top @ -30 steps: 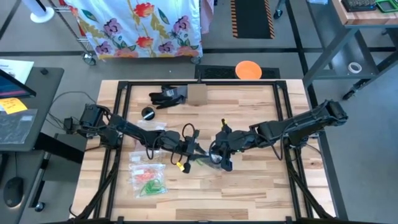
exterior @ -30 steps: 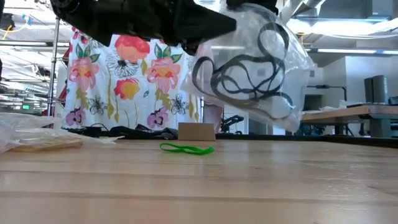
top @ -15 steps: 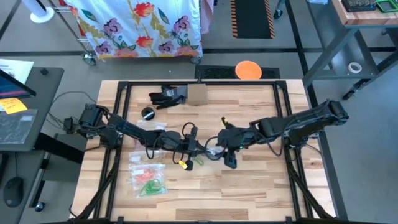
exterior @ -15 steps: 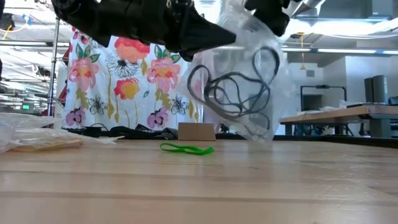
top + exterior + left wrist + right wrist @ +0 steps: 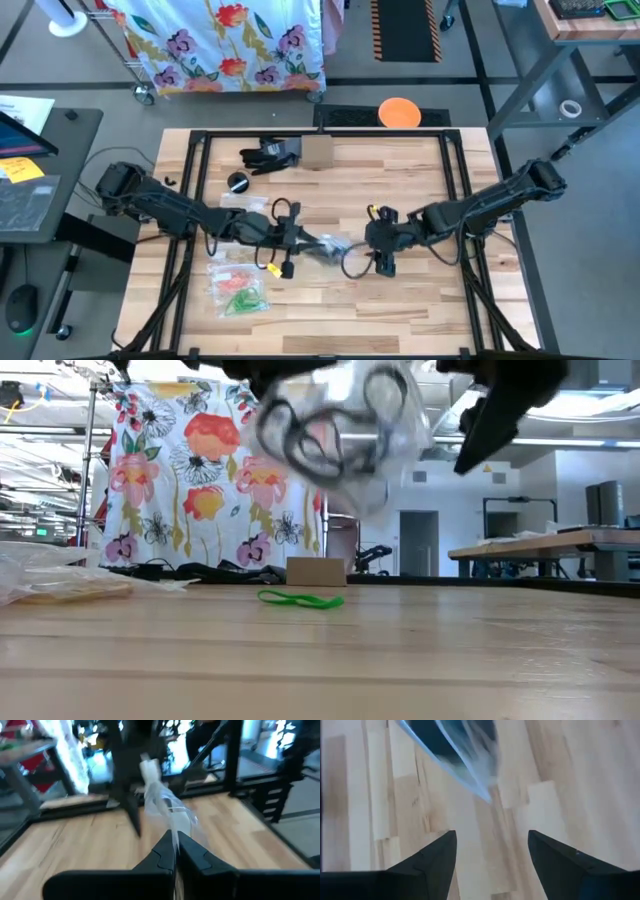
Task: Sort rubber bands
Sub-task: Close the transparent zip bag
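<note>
A clear plastic bag (image 5: 340,425) with several dark rubber bands (image 5: 320,445) inside hangs in the air over the table's middle. My left gripper (image 5: 298,242) is shut on it. My right gripper (image 5: 381,258) stands open just to the bag's right, with nothing between its fingers (image 5: 440,855); a corner of the bag (image 5: 470,765) shows ahead of it. One green rubber band (image 5: 300,599) lies flat on the wooden table. My left gripper pinches an edge of the clear bag (image 5: 172,827) between its two shut fingers. The fingers come nearly level from the table's left. The bag (image 5: 328,246) reaches out past the fingertips toward the right arm, clear of the table.
Clear zip bags (image 5: 238,283) with red, orange and green bands lie near the table's front left. A cardboard box (image 5: 317,152), a black glove (image 5: 268,155) and a small black round thing (image 5: 238,181) sit at the far side. Bare wood lies toward the front right.
My right gripper has opened and let go of the bag, backing toward the table's right edge and tipping downward. My left gripper has gone up and toward the table's left with the bag, which has risen and swung and now hangs from that gripper alone.
</note>
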Robot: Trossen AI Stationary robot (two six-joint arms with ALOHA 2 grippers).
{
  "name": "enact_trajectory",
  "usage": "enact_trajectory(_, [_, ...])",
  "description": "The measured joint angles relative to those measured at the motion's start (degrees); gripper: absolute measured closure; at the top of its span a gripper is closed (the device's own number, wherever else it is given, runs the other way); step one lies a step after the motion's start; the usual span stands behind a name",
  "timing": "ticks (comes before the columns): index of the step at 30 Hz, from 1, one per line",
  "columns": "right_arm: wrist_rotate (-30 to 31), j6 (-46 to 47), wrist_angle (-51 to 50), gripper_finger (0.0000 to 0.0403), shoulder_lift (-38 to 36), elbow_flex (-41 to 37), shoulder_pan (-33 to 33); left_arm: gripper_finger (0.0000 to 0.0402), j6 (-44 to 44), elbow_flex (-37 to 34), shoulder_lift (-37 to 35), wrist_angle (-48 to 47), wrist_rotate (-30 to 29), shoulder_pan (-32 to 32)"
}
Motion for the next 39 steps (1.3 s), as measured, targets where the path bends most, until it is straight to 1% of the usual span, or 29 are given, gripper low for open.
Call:
enact_trajectory(6, [9.81, -0.18, 10.20, 0.0189, 0.05, -3.89, 4.66, 0.0401, 1.38, -0.04, 0.04, 0.58, -0.08, -1.77])
enact_trajectory(9, [10.39, 1.89, 15.35, 0.0193, 0.50, -4.34, 6.53, 0.0401, 0.82, -0.04, 0.03, 0.59, -0.30, -1.61])
enact_trajectory(11, [10.57, 1.42, 18.52, 0.0194, 1.53, -4.25, 7.35, 0.0401, 0.44, -0.04, 0.05, 0.32, -0.27, -1.63])
enact_trajectory(15, [11.00, -0.81, 20.40, 0.0195, 3.24, -4.34, 8.26, 0.0401, 0.72, -0.04, 0.05, -0.62, -0.11, -1.70])
enact_trajectory(21, [18.24, -4.47, 23.12, 0.0196, 4.51, -4.32, 8.23, 0.0401, 0.05, -0.04, 0.05, -1.28, -0.14, -0.87])
enact_trajectory(25, [18.47, -4.79, 24.32, 0.0206, 4.48, -4.32, 7.60, 0.0401, 0.60, -0.04, 0.05, -1.63, -0.24, -0.82])
enact_trajectory(27, [18.35, -4.79, 24.32, 0.0221, 4.48, -4.32, 7.31, 0.0401, 0.59, -0.04, 0.05, -1.63, -0.24, -0.82])
enact_trajectory(29, [18.18, -4.79, 24.36, 0.0247, 4.48, -4.32, 7.27, 0.0401, 0.59, -0.04, 0.05, -1.63, -0.22, -0.84])
enact_trajectory(31, [18.06, -4.79, 24.28, 0.0287, 4.48, -4.32, 7.27, 0.0401, 0.57, -0.04, 0.05, -1.63, -0.22, -0.84])
enact_trajectory(34, [18.01, -5.71, 24.15, 0.0367, 4.43, -4.32, 7.27, 0.0401, 0.55, -0.04, 0.05, -2.10, -0.22, -0.84])
enact_trajectory(35, [17.87, -6.29, 23.98, 0.0385, 4.27, -4.32, 7.27, 0.0401, 0.55, -0.04, 0.05, -2.35, -0.22, -0.84])
enact_trajectory(37, [16.51, -6.39, 21.53, 0.0391, 4.02, -3.45, 7.12, 0.0401, 0.55, -0.04, 0.05, -2.60, -0.22, -0.84])
enact_trajectory(39, [15.87, -6.34, 16.48, 0.0393, 3.96, -0.94, 6.93, 0.0401, 0.55, -0.04, 0.05, -3.20, -0.20, -0.84])
